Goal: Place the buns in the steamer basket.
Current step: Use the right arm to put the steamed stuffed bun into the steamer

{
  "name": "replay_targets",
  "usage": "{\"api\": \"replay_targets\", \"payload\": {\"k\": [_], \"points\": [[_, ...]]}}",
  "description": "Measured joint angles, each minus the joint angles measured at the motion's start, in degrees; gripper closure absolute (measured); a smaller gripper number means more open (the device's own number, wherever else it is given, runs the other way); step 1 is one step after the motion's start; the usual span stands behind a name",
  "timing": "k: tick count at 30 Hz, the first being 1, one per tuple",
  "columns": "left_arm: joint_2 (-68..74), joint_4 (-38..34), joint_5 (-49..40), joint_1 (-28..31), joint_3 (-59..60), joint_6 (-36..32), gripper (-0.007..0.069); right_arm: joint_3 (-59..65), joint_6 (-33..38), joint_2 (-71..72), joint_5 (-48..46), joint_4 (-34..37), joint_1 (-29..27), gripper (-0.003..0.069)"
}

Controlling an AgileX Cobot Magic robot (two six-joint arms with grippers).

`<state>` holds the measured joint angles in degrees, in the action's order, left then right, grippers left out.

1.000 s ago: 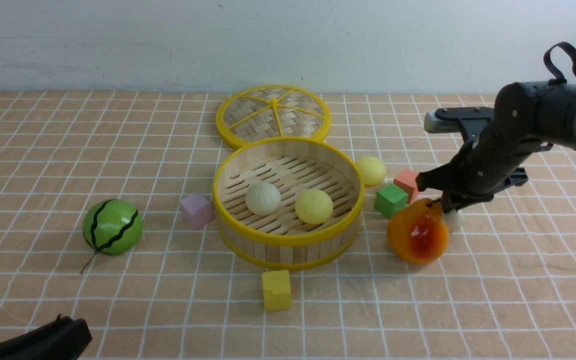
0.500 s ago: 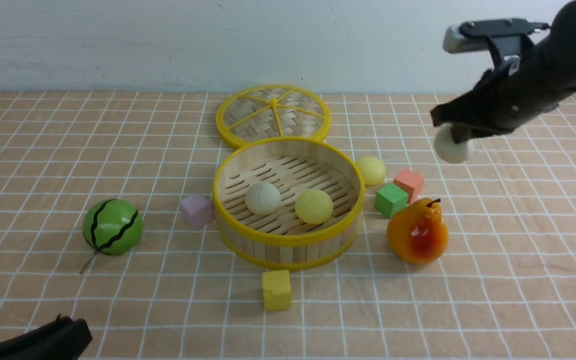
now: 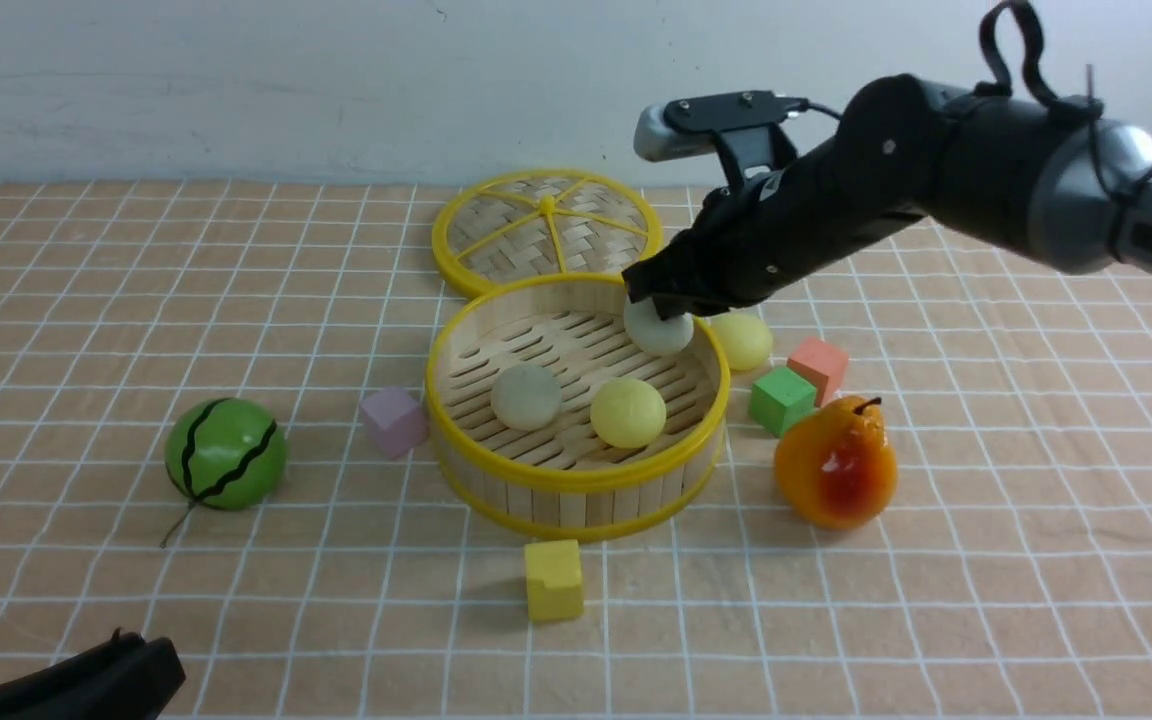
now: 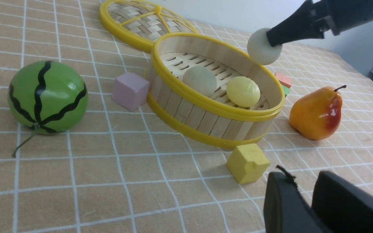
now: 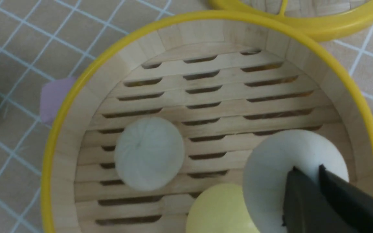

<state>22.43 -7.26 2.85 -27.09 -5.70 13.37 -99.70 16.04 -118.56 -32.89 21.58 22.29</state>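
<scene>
- The steamer basket (image 4: 186,94) stands on the tabletop (image 4: 76,168), with an off-white bun (image 4: 199,80) and a yellow bun (image 4: 243,91) side by side on its slats.
- The right gripper (image 4: 270,36) pinches a raised bun (image 4: 263,51) in the air above the basket's far rim.
- The lid (image 4: 141,19) lies flat behind the basket, toward the tabletop's far edge.
- The pink cube (image 4: 130,90) sits just beside the basket wall, with the watermelon ball (image 4: 48,96) beyond it.
- The yellow cube (image 4: 247,162) and the pear (image 4: 316,112) sit near the basket.
- The left gripper (image 4: 304,178) is in the air at the front left, its jaws apart and empty.

The steamer basket's (image 3: 576,500) far-left floor lies bare; off-white bun (image 3: 526,396) and yellow bun (image 3: 627,412) crowd its front.
</scene>
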Motion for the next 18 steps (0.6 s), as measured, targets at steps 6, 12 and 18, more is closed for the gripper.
{"api": "replay_targets", "payload": {"k": [6, 12, 18], "points": [[0.0, 0.0, 0.0, 0.0, 0.0, 0.0, 0.0477, -0.92, 0.0, -4.28, 2.64, -0.21, 0.0, 0.0622], [0.0, 0.0, 0.0, 0.0, 0.0, 0.0, 0.047, -0.99, 0.05, -5.88, 3.38, -1.38, 0.0, 0.0477], [0.0, 0.0, 0.0, 0.0, 0.0, 0.0, 0.0463, -2.51, 0.05, -4.28, 0.52, 1.55, 0.0, 0.0278]]}}
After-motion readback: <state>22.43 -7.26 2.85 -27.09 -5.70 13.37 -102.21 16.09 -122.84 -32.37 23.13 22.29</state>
